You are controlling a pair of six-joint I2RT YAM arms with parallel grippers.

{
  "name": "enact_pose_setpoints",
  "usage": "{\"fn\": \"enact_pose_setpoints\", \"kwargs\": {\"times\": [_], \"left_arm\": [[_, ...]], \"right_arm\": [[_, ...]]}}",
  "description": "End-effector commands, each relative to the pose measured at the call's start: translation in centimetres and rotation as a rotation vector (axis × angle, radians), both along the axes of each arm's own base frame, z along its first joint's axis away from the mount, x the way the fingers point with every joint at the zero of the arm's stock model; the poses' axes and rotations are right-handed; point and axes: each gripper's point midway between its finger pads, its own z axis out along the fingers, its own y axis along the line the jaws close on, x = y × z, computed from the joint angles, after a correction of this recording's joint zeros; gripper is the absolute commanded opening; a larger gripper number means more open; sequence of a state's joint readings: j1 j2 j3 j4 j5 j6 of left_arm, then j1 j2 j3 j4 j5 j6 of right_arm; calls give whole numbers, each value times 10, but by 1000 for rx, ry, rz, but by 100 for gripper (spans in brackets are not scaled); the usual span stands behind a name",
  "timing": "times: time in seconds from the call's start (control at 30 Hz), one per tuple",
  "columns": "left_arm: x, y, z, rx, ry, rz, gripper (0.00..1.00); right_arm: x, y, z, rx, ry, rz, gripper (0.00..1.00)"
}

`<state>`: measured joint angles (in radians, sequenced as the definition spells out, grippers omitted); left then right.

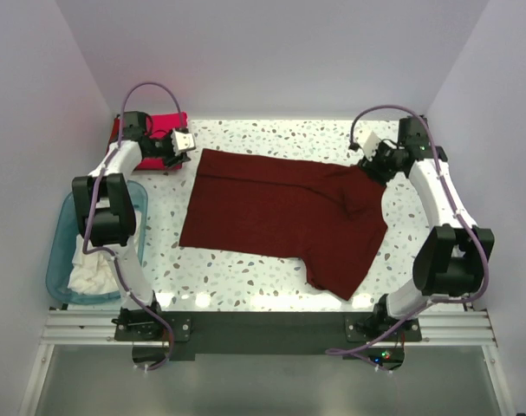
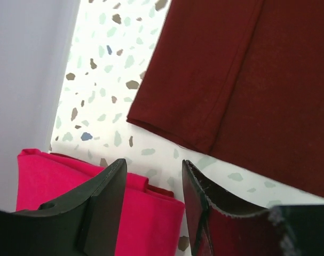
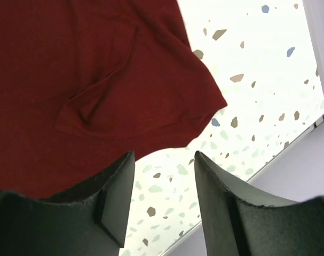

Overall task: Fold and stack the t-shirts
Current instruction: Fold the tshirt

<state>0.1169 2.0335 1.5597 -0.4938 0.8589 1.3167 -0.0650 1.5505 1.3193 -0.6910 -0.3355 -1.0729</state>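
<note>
Maroon t-shirt [image 1: 280,217] lies spread flat at the centre of the table [image 1: 245,279]. Left gripper [image 1: 183,141] at 11 o'clock and right gripper [image 1: 366,160] at 1 o'clock hover with jaws apart and empty, probably to pinch its far corners. Folded crimson t-shirt [image 1: 169,121] sits at 11 o'clock, apparently the stack's base.

I see a dark maroon t-shirt [image 1: 275,212] on a white table [image 1: 232,273] flecked grey, brown and blue. A crimson-red t-shirt [image 1: 172,120] marks the far-left corner; the tub [image 1: 53,260] is translucent blue.
</note>
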Motion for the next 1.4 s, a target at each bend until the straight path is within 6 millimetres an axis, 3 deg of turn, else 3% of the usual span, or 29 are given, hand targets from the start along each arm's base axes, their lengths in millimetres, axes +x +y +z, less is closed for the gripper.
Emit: {"fn": "enact_pose_setpoints", "kwargs": {"times": [0.0,0.07,0.1,0.17,0.3,0.43,0.53,0.6,0.63,0.7,0.73,0.8,0.83,0.9,0.93,1.07,1.13,1.23,1.37], "left_arm": [[7,-18,40,-78,-26,16,51],[12,-28,40,-103,-4,34,50],[11,-31,37,-122,36,65,50],[13,-41,35,-131,57,87,50],[4,-54,23,-160,147,142,50],[-21,-103,22,-175,217,43,50],[-46,-174,33,-214,229,-124,51],[-56,-208,38,-254,223,-181,52],[-59,-242,51,-281,144,-254,52],[-62,-279,60,-304,48,-325,52],[-75,-313,56,-292,15,-400,53],[-82,-348,62,-295,-84,-487,53],[-97,-373,61,-300,-113,-546,53],[-101,-401,56,-303,-196,-615,53],[-115,-419,54,-300,-220,-665,52],[-128,-463,44,-270,-352,-751,52],[-140,-480,26,-251,-369,-782,52],[-149,-495,6,-198,-438,-809,50],[-144,-505,-16,-154,-478,-779,49]], "right_arm": [[14,4,0,98,80,-109,50],[18,5,-24,141,200,-188,47],[29,3,-20,149,198,-219,46],[37,2,-39,179,261,-302,42],[63,-6,-44,204,264,-450,39],[61,-14,-51,219,326,-550,40],[61,-26,-55,259,357,-649,41],[63,-34,-54,290,374,-705,42],[58,-41,-60,312,406,-762,42],[50,-50,-64,355,451,-814,42],[47,-50,-68,382,476,-842,43],[43,-59,-72,417,502,-883,44],[41,-61,-74,433,514,-907,44],[41,-66,-74,476,528,-934,46],[40,-66,-75,488,533,-946,46],[38,-65,-76,508,545,-955,46],[39,-60,-75,536,546,-948,46],[38,-55,-79,570,558,-951,39],[43,-52,-85,595,555,-960,30]]}}
